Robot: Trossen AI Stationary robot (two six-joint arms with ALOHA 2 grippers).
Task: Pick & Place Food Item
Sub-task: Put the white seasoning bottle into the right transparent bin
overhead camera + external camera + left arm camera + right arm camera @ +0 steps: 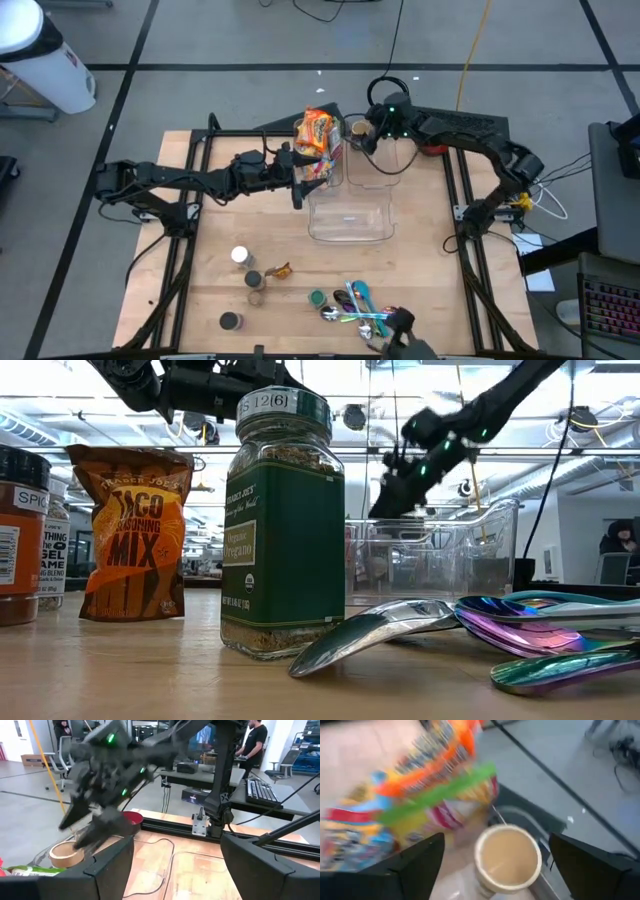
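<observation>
A bright orange snack bag (318, 138) stands at the far left corner of a clear plastic container (350, 212); what it rests on is hidden. It also shows in the right wrist view (415, 795). My left gripper (303, 178) is open and empty, just left of the container and near the bag, whose edge shows in the left wrist view (20, 870). My right gripper (362, 138) is open and empty, above a beige-lidded round jar (507, 857) just right of the bag. The jar also shows in the high view (357, 128).
Near the table's front edge lie small spice jars (240, 256), a green-labelled oregano jar (283, 530), a taco mix packet (130, 530) and several shiny spoons (355, 305). A red object (132, 817) lies at the far edge. A person (252, 740) stands at a desk beyond the table.
</observation>
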